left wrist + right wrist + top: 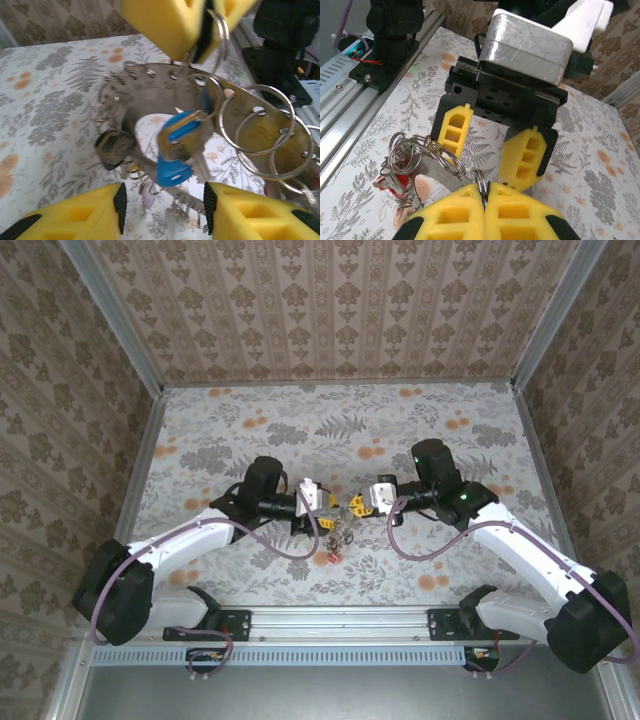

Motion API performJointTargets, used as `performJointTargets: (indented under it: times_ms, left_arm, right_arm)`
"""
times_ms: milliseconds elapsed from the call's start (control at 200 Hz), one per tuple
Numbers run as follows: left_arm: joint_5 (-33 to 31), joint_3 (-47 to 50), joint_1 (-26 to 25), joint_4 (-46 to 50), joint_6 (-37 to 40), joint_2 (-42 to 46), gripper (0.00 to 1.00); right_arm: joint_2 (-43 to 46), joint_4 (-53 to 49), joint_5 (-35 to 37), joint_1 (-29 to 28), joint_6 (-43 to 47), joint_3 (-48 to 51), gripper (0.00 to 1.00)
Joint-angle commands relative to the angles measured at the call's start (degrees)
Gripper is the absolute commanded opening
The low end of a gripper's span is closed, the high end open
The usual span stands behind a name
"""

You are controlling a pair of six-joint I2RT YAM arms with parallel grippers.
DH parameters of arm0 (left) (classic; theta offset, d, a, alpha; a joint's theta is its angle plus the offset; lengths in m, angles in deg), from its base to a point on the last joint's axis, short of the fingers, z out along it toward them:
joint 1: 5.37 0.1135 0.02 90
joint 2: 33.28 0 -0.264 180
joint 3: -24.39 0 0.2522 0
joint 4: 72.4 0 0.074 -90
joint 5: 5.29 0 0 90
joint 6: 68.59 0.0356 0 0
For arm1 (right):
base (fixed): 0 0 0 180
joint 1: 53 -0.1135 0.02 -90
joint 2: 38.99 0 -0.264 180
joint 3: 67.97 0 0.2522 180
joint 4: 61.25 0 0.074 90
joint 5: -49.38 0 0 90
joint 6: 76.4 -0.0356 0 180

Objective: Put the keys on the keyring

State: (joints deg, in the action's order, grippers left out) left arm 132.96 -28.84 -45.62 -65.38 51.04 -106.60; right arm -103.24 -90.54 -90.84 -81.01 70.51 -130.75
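Note:
The keyring (150,95) is a flat metal ring with holes round its rim, hanging above the table between the arms (340,528). Several split rings (260,120) thread through it. A blue-headed key (175,167), a black-headed key (114,147) and a red-headed key (395,182) dangle from it. My right gripper (485,192) is shut on a split ring at the keyring's top edge, seen from the left wrist too (197,50). My left gripper (165,210) stands open facing it, its fingers (454,127) apart just beyond the keyring.
The floral tablecloth (300,420) spreads behind the arms. A metal rail (350,100) and an arm base (390,35) run along the near edge. Patterned walls (330,300) enclose the table.

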Motion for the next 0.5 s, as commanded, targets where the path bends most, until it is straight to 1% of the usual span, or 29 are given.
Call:
performJointTargets:
  times_ms: [0, 190, 370, 495]
  left_arm:
    - [1.31, -1.84, -1.01, -0.13, 1.76, -0.91, 0.47]
    - [0.79, -2.87, -1.72, -2.92, 0.64, -2.68, 0.48]
    - [3.09, -3.07, -2.39, -6.2, -0.87, -3.24, 0.46]
    - [3.95, -3.26, -3.03, -5.31, 0.34, -2.74, 0.45]
  right_arm:
    - [0.31, -0.41, -4.07, -0.04, 2.09, -2.3, 0.0]
    - [0.62, -0.46, -4.36, -0.21, 1.81, -2.53, 0.0]
    - [0.85, -0.39, -4.19, -0.2, 1.74, -2.51, 0.0]
    - [0.87, -0.4, -4.27, -0.29, 1.74, -2.36, 0.0]
